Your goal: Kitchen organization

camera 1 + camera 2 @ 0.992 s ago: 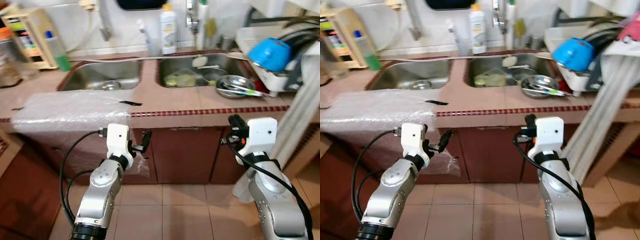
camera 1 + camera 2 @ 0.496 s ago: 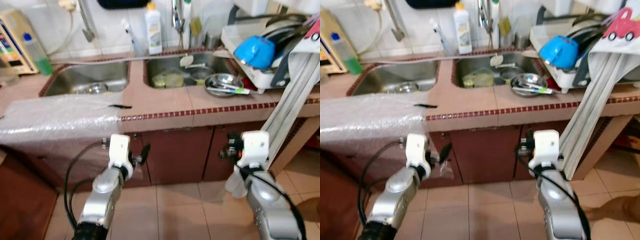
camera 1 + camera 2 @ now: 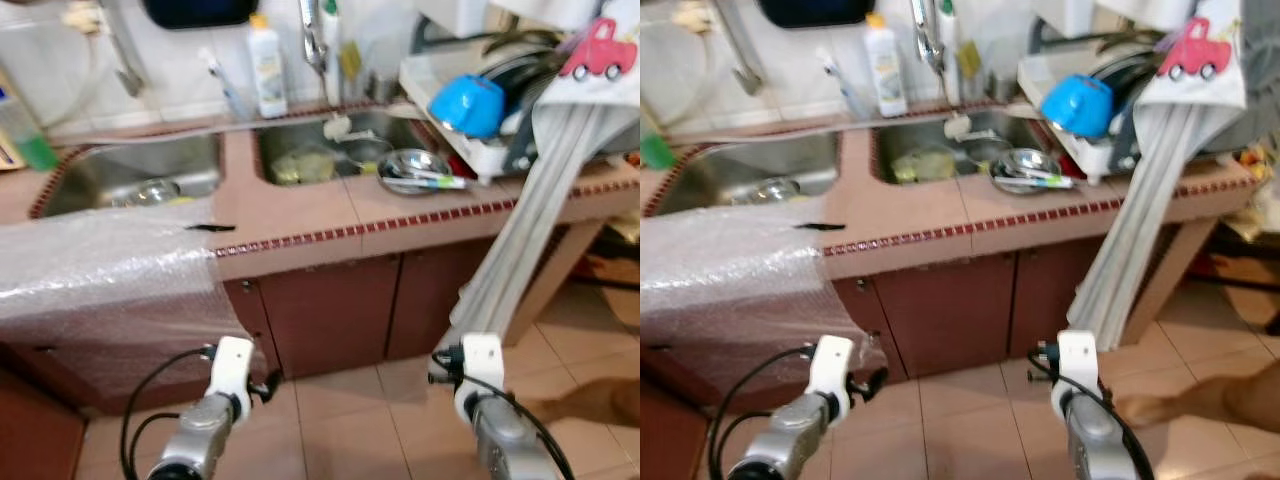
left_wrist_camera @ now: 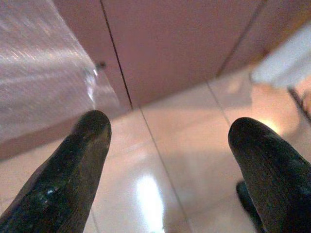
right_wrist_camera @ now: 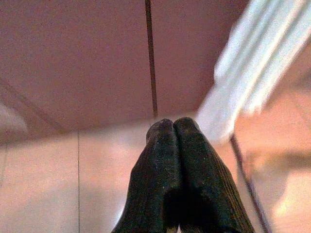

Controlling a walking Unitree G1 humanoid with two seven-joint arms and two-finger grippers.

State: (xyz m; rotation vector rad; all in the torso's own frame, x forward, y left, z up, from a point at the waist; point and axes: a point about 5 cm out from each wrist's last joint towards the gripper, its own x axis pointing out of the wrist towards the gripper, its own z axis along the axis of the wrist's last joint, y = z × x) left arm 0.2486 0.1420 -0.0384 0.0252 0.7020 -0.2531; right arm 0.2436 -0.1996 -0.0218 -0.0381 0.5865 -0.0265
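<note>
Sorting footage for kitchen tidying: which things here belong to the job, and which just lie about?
Job: steel bowl on the counter, blue bowl in the rack, dish soap bottle.
Lying about: bubble wrap, hanging striped cloth, floor tiles.

Pretty clearly a home kitchen: tiled counter [image 3: 300, 215] with a double steel sink [image 3: 130, 180], dish soap bottle [image 3: 266, 65] by the tap, a drying rack [image 3: 470, 140] stacked with dishes, brown cabinet doors [image 3: 330, 305] underneath, tile floor [image 3: 400, 400].

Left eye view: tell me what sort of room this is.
A home kitchen, most likely: a tiled counter with a double steel sink, a dish soap bottle by the tap, and a dish rack holding a blue bowl.
</note>
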